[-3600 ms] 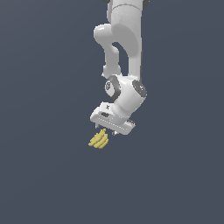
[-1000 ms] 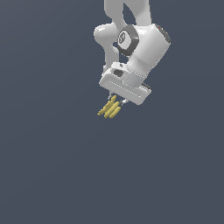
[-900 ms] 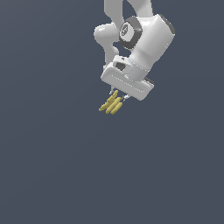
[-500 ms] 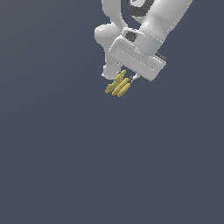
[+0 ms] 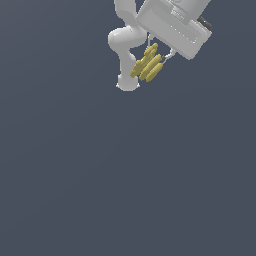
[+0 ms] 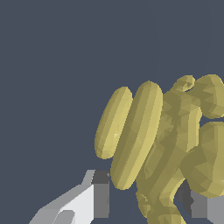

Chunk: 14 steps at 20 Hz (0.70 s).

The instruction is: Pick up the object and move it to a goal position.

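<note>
Since the earlier pictures the arm has climbed toward the top of the exterior view, carrying the bananas (image 5: 147, 65) with it; 3.6 seconds ago the bunch lay below mid-picture, half a second ago it was already higher, and it sits higher yet at this moment, with the white hand partly cut off by the upper edge.

Exterior view: the arm (image 5: 125, 42) shows as a white column with a rounded joint, standing toward the exterior view's left of the bunch. The boxy white end effector (image 5: 161, 56) comes in from the upper corner on the exterior view's right, tilted. Its two thin fingers close on the bunch from either side, clamped on the stem end. The bananas hang below the hand, their yellow fingers lying side by side and pointing down toward the exterior view's left. The bunch overlaps the arm column in the picture. It is held in the air against a plain dark grey-blue ground, touching nothing but the end effector.

Wrist view: the bananas (image 6: 148, 140) fill much of the picture, seen close. Several long curved fingers lie side by side, and knobbly stem parts bulge beside them. One white finger with a dark grey pad (image 6: 99, 192) presses one flank of the bunch; a second grey pad (image 6: 197, 203) shows on the other flank, partly hidden by the fruit. Behind is the same plain dark grey-blue.
</note>
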{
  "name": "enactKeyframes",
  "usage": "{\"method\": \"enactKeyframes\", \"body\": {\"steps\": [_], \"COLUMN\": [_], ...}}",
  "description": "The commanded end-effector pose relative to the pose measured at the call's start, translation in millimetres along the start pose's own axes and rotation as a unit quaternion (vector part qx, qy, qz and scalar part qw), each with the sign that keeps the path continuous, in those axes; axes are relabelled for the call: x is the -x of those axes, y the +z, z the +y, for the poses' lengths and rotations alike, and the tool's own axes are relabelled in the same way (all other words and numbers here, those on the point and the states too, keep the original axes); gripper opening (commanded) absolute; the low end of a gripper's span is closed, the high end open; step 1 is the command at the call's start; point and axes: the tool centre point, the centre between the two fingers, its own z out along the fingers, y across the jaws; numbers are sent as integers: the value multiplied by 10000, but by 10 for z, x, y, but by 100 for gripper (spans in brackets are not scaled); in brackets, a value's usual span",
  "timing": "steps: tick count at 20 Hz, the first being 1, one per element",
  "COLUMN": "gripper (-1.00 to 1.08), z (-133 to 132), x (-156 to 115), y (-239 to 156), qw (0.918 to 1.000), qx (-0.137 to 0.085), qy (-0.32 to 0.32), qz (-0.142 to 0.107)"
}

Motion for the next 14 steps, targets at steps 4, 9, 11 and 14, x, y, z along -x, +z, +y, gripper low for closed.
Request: {"method": "enactKeyframes", "body": {"steps": [4,9,11,14], "gripper": [-100,-100,-100,-100], "z": [72,111,121,131], "x": [116,177,191,205], "y": [-489,-799,-885,-979], "qw": [10000,10000,10000,10000], "qx": [1,4,4,8], "qy": [1,2,2,5], "qz": [-6,-4,-4,-2]}}
